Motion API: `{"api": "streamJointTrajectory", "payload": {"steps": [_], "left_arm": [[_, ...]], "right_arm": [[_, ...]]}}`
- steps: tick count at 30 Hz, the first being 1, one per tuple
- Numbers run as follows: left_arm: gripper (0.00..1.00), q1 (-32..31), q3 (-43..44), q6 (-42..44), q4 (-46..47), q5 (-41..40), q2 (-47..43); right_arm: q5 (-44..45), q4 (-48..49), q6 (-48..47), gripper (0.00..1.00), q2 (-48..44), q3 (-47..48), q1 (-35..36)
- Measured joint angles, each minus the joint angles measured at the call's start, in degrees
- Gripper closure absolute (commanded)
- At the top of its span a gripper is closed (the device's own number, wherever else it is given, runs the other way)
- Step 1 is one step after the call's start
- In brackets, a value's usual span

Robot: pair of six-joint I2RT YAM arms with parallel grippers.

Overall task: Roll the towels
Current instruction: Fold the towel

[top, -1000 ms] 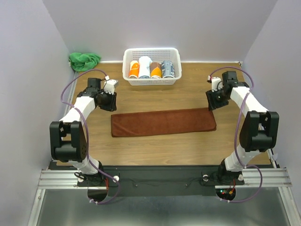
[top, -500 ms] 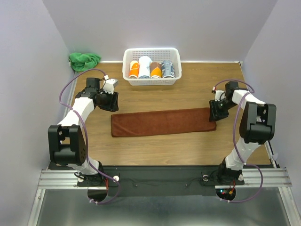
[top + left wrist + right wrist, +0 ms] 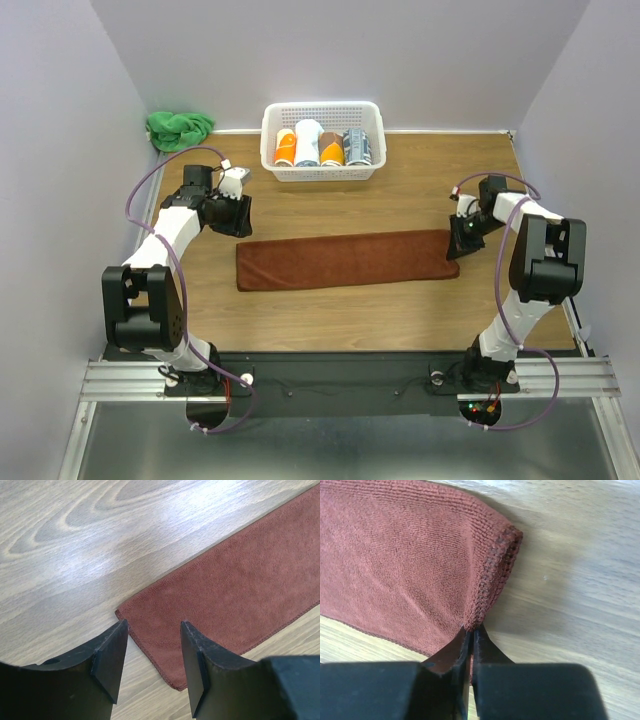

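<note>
The reddish-brown towel lies flat as a long strip across the middle of the table. My right gripper sits at its right end, and in the right wrist view the gripper is shut on the towel's stitched short edge, which is pinched up into a small ridge. My left gripper hovers at the strip's far left corner. Seen from the left wrist it is open, with the corner of the towel below the gap between its fingers. The green towel lies crumpled in the back left corner.
A white basket stands at the back centre and holds orange, white and grey-patterned rolls. Walls close in the table on the left, back and right. The green towel sits tight against the left wall.
My right gripper has dropped towards the towel's right end and shut on its edge. The left arm shifted slightly at first and has since held still.
</note>
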Motion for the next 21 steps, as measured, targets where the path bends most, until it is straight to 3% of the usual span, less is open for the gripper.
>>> {"api": "streamJointTrajectory", "payload": {"steps": [8, 15, 16, 21], "left_arm": [[0.43, 0.00, 0.00, -0.04, -0.07, 0.02, 0.00], [0.40, 0.00, 0.00, -0.35, -0.26, 0.17, -0.02], [0.16, 0.00, 0.00, -0.46, -0.35, 0.28, -0.02], [0.13, 0.00, 0.11, -0.81, -0.74, 2.01, -0.02]], "right_arm": [[-0.07, -0.28, -0.39, 0.99, -0.63, 0.02, -1.16], [0.63, -4.02, -2.25, 0.99, -0.92, 5.84, -4.48], [0.52, -4.55, -2.54, 0.99, -0.92, 6.69, -4.55], [-5.29, -9.16, -3.58, 0.99, -0.96, 11.02, -3.87]]}}
